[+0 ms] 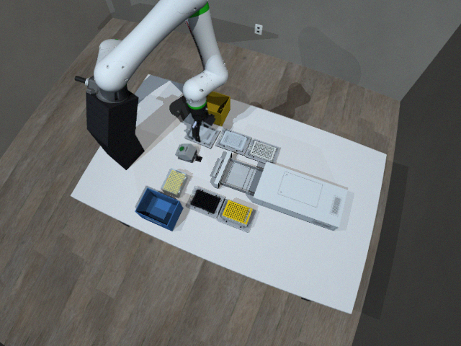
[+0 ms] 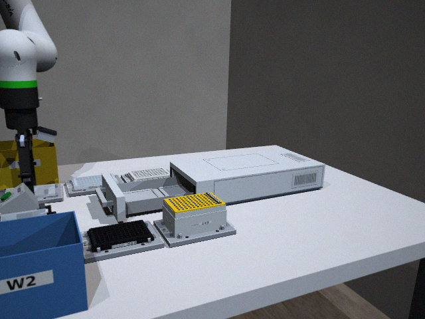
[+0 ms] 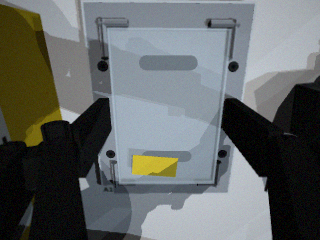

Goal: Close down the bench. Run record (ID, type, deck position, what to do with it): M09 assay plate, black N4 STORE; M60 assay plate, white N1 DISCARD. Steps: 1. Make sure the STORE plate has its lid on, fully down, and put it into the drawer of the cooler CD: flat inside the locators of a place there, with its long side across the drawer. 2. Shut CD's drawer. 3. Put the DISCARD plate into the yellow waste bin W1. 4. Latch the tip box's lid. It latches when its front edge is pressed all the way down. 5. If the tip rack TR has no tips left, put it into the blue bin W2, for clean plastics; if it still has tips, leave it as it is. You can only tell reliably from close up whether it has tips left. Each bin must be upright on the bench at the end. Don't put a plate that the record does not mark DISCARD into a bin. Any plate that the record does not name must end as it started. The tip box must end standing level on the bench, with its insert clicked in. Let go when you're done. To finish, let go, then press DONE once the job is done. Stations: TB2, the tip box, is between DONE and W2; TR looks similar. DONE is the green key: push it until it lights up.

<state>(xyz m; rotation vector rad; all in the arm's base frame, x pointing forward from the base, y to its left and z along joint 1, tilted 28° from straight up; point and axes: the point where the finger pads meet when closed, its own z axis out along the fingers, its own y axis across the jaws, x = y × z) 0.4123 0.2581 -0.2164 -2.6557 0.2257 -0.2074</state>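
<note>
A clear plate lid [image 3: 165, 105] [image 1: 202, 135] lies flat in a grey nest beside the yellow bin W1 [image 1: 218, 106]. My gripper [image 3: 167, 114] is down over it, open, with one finger at each long edge of the lid; it also shows in the top view [image 1: 195, 137]. The black plate [image 1: 204, 200] sits uncovered in its nest by the blue bin W2 [image 1: 159, 207]. A white well plate [image 1: 263, 149] and a pale plate [image 1: 233, 140] sit in the back row. The cooler's drawer [image 1: 238, 173] stands open and empty.
The DONE key station [image 1: 184, 151] is right in front of my gripper. The tip box [image 1: 173, 182] stands between it and W2. The yellow-topped tip rack [image 1: 237, 212] stands next to the black plate. The cooler body [image 1: 301, 193] fills the right middle.
</note>
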